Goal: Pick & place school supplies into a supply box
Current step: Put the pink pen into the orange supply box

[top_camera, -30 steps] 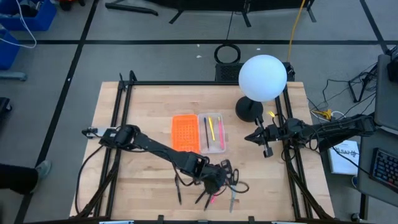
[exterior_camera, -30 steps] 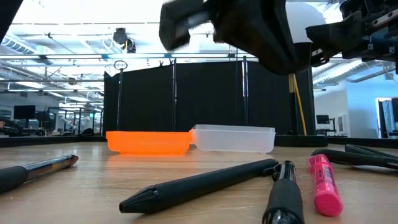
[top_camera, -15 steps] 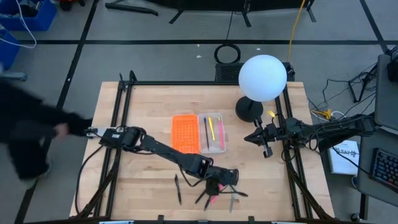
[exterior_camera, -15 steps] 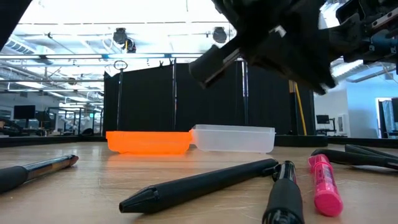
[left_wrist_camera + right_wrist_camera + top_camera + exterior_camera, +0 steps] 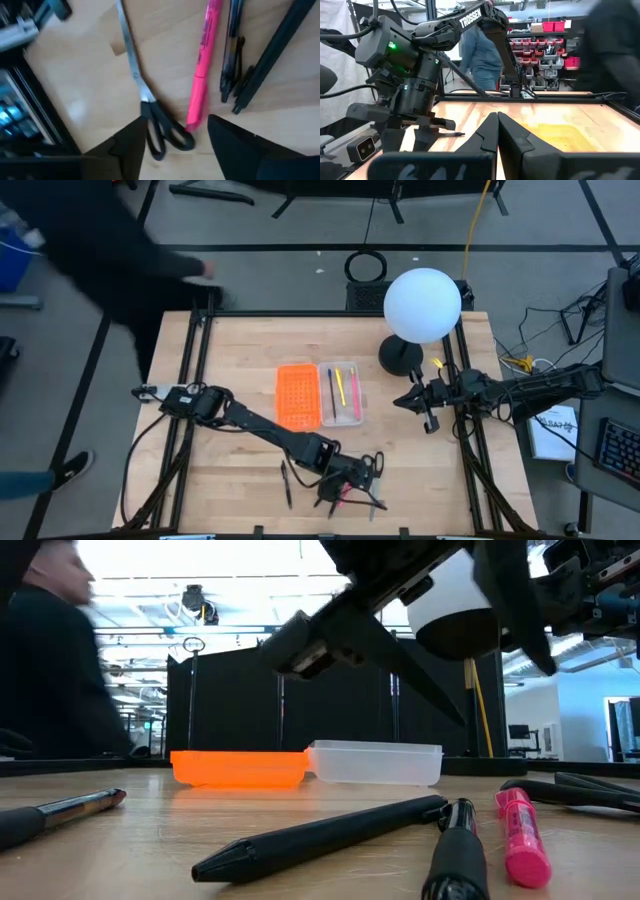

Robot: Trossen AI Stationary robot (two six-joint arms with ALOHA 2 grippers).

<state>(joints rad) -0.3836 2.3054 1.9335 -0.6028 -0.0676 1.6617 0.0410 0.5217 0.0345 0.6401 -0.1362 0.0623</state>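
Black-handled silver scissors point(image 5: 150, 107) lie on the wooden table point(image 5: 240, 350) beside a pink highlighter point(image 5: 202, 70), under the left gripper point(image 5: 175, 145), whose jaws have just spread empty, ready to grasp.

Left arm stretches diagonally toward about 5 o'clock, its left gripper point(image 5: 352, 480) low near the front edge, fingers point(image 5: 131, 145) spread apart. Right arm parked at 3 o'clock, right gripper point(image 5: 428, 408) pinched closed.
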